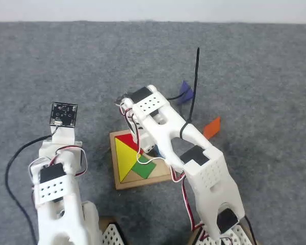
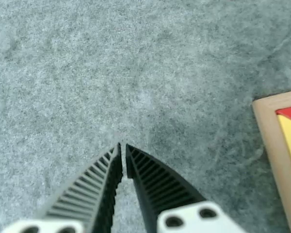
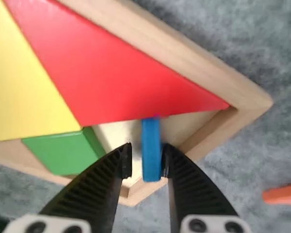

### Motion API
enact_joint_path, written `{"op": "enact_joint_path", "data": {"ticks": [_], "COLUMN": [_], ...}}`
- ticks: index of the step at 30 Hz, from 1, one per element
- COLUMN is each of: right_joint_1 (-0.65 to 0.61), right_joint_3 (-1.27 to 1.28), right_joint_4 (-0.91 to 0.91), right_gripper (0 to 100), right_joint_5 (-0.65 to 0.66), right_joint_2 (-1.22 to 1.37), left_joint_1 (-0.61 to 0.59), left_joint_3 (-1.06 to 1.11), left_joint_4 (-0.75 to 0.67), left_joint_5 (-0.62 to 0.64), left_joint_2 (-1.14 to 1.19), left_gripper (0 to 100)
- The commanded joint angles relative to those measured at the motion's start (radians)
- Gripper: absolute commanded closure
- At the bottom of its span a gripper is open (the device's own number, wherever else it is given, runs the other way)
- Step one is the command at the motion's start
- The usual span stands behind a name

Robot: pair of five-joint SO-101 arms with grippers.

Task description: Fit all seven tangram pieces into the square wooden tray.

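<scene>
The square wooden tray (image 1: 138, 181) lies at the table's middle with a red triangle (image 1: 126, 138), a yellow triangle (image 1: 123, 157) and a green piece (image 1: 143, 167) in it. My right arm (image 1: 163, 127) reaches over the tray from the near right. My right gripper (image 3: 145, 150) is part open around a blue piece (image 3: 151, 145), on edge over the bare corner of the tray (image 3: 242, 104) beside the red triangle (image 3: 111, 77). My left gripper (image 2: 122, 145) is shut and empty over the carpet, left of the tray (image 2: 274, 141).
A purple piece (image 1: 185, 92) and an orange piece (image 1: 211, 127) lie on the grey carpet beyond the tray, to its right. The orange piece (image 3: 283, 194) also shows past the tray's corner. My left arm (image 1: 56, 173) stands at the near left.
</scene>
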Motion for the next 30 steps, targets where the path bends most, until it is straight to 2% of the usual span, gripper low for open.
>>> {"op": "enact_joint_path", "data": {"ticks": [1, 5, 30], "right_joint_1": [-0.010, -0.033, -0.131], "right_joint_3": [-0.087, -0.092, -0.097], "right_joint_4": [0.059, 0.061, 0.056], "right_gripper": [87.6, 87.6, 87.4], "right_joint_5": [-0.026, -0.081, -0.123], "right_joint_2": [-0.019, -0.013, -0.021], "left_joint_1": [-0.005, -0.005, -0.005], "left_joint_3": [-0.010, -0.010, -0.010], "left_joint_4": [-0.017, -0.017, -0.020], "left_joint_5": [-0.014, -0.014, -0.012], "left_joint_2": [-0.025, -0.025, -0.025], "left_gripper": [99, 99, 99]}}
